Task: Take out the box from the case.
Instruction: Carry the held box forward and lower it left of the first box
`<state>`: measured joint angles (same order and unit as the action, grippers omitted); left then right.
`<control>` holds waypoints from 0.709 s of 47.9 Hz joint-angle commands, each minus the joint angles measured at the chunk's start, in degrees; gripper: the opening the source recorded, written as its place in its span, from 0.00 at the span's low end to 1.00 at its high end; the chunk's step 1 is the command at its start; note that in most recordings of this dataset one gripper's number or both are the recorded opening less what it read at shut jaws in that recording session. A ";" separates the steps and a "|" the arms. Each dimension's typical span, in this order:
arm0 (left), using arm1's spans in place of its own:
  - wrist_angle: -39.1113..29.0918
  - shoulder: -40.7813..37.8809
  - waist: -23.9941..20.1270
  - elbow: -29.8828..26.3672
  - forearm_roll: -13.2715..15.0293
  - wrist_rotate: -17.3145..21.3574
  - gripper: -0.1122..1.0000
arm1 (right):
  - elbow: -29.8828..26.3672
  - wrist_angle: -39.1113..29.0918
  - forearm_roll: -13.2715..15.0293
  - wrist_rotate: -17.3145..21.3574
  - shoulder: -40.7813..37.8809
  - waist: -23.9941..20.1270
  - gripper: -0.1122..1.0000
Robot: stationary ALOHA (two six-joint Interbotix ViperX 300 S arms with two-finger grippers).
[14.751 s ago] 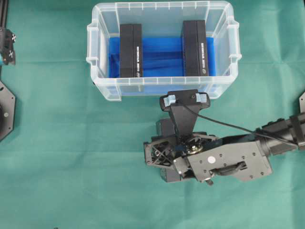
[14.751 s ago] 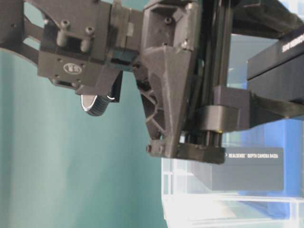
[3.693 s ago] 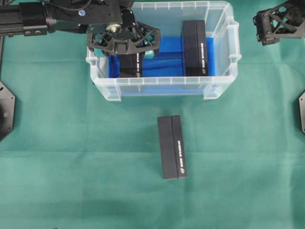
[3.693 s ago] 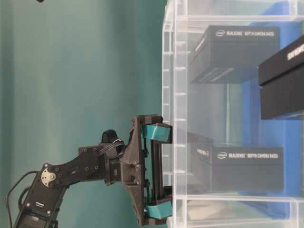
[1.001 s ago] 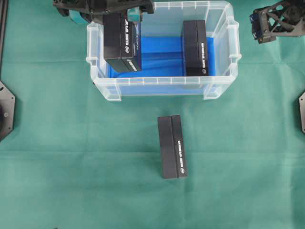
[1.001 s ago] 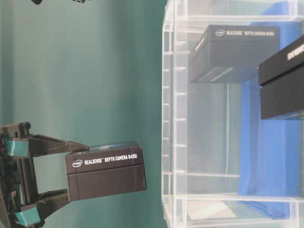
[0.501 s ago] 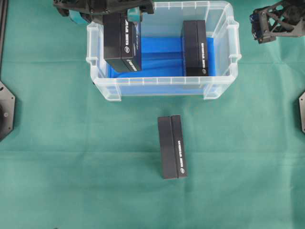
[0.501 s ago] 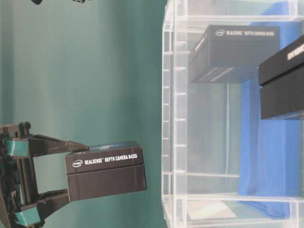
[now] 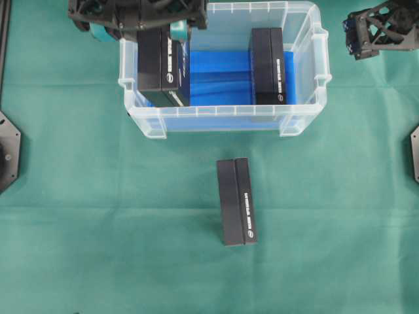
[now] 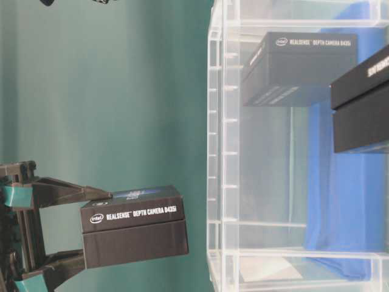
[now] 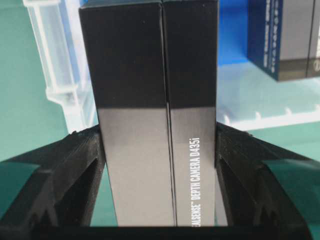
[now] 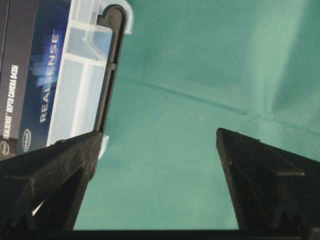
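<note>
Matte black oblong box in left pincer, clear ribbed case

The held box reads "intel REALSENSE DEPTH CAMERA D435i" in white along its side. The far box inside the case carries the same line. In the right wrist view, that box's blue face reads "REALSENSE" with an intel logo.

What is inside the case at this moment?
The case holds one black box on its blue lining. The left gripper holds another box above it, which covers part of the floor.
</note>
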<state>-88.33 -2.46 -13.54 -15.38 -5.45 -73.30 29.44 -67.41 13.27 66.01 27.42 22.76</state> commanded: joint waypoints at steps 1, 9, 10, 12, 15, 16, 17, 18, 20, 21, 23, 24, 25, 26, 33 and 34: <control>0.26 2.29 1.14 -0.88 -0.18 -0.26 0.65 | -0.44 0.53 0.26 -0.09 0.70 -0.09 0.94; 0.18 2.46 3.87 -0.09 -0.18 -2.55 0.65 | -0.53 1.58 0.26 -0.09 0.62 -0.09 0.94; 0.26 2.55 4.31 0.09 -0.26 -2.99 0.65 | -0.44 1.58 0.26 -0.09 0.70 0.00 0.94; 0.26 2.72 5.19 0.44 -0.26 -3.78 0.65 | -0.44 1.67 0.26 -0.09 0.70 -0.09 0.94; 0.44 3.08 6.50 1.14 -0.26 -5.10 0.65 | -0.53 1.67 0.26 -0.09 0.70 -0.09 0.94; 0.44 3.16 6.94 1.41 -0.26 -5.54 0.65 | -0.44 1.67 0.26 -0.09 0.62 -0.09 0.94; 0.44 3.25 7.38 1.67 -0.26 -6.06 0.65 | -0.53 1.67 0.26 0.00 0.62 0.00 0.94; 0.53 3.43 7.91 1.93 -0.35 -6.59 0.65 | -0.53 1.67 0.26 -0.09 0.70 -0.09 0.94; 0.53 3.69 9.05 2.46 -0.35 -8.00 0.65 | -0.44 1.67 0.26 0.00 0.70 -0.09 0.94; 0.53 3.69 9.58 2.72 -0.35 -8.61 0.65 | -0.44 1.58 0.26 0.00 0.62 -0.09 0.94; 0.62 3.96 10.81 3.16 -0.35 -9.84 0.65 | -0.44 1.58 0.26 0.00 0.70 -0.09 0.94; 0.62 4.04 11.25 3.34 -0.44 -10.37 0.65 | -0.44 1.67 0.26 0.00 0.62 -0.09 0.94; 0.62 4.13 11.78 3.52 -0.44 -10.90 0.65 | -0.44 1.67 0.26 0.00 0.70 -0.09 0.94; 0.62 4.13 12.30 3.60 -0.44 -11.43 0.65 | -0.44 1.67 0.26 0.00 0.70 0.00 0.94; 0.62 4.04 15.82 3.87 -0.70 -15.21 0.65 | -0.53 1.67 0.26 -0.09 0.62 -0.09 0.94; 0.70 4.04 16.26 3.87 -0.70 -15.64 0.65 | -0.44 1.67 0.26 -0.09 0.62 -0.09 0.94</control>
<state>-87.98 -0.53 1.23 -10.63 -5.71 -87.98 29.44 -66.09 13.36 66.01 27.42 22.76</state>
